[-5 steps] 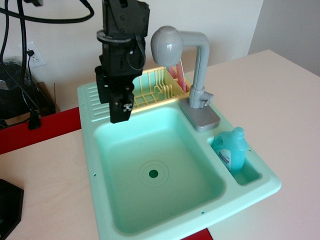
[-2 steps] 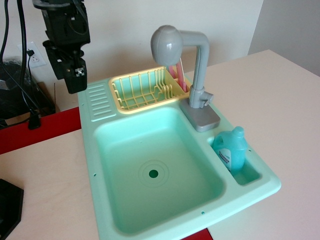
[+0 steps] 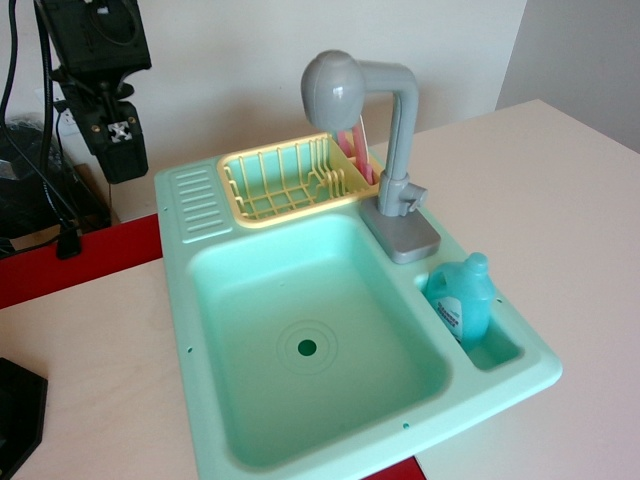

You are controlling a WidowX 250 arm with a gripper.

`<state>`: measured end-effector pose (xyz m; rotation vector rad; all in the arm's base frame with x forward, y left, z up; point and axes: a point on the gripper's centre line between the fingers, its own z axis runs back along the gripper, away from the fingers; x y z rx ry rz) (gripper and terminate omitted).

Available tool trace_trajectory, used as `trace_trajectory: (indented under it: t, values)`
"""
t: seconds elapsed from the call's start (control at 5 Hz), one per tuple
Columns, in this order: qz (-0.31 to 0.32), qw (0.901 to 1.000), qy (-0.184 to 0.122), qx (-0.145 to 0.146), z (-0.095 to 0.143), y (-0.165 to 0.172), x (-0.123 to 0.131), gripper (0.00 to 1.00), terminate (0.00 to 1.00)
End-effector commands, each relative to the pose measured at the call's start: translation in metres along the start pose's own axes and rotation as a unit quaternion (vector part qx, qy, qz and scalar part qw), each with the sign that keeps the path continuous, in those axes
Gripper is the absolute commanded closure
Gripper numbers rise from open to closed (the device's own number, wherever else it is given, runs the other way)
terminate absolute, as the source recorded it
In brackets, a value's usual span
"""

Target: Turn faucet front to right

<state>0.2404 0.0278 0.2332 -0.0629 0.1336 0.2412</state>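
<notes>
Observation.image shows the faucet as a tall grey plastic toy: an upright post rises from a square grey base, bends into a horizontal arm at the top, and ends in a round bulbous head. The head sits over the yellow dish rack, at the back edge of the mint-green sink. The faucet stands well to the right of the gripper and lower than the black arm body above it.

The gripper hangs at the upper left, beyond the sink's left rear corner and apart from everything on it. Its black fingers point down and hold nothing; whether they are parted or closed cannot be told from this angle.

Compared with 1.0 s ago, the gripper has moved far left: it then hung over the rack and the basin's back left part, close to the faucet head. By 0.4 s ago it had already left the sink, and it is now a little farther left still. The faucet's head and arm look unchanged across all 3 pictures. A blue bottle stands in the small side compartment, far right of the gripper.
</notes>
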Motion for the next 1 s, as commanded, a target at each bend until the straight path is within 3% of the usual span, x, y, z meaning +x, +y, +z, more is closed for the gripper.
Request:
trace_trajectory:
  t: [0.0,0.6,0.8]
  values:
    - [-0.003,0.9995,-0.029,0.006,0.013,0.008,-0.008,0.00,0.00]
    - [0.014,0.9997,-0.018,0.001,0.014,0.023,-0.005,0.00,0.00]
    - [0.014,0.9997,-0.018,0.001,0.014,0.023,-0.005,0.00,1.00]
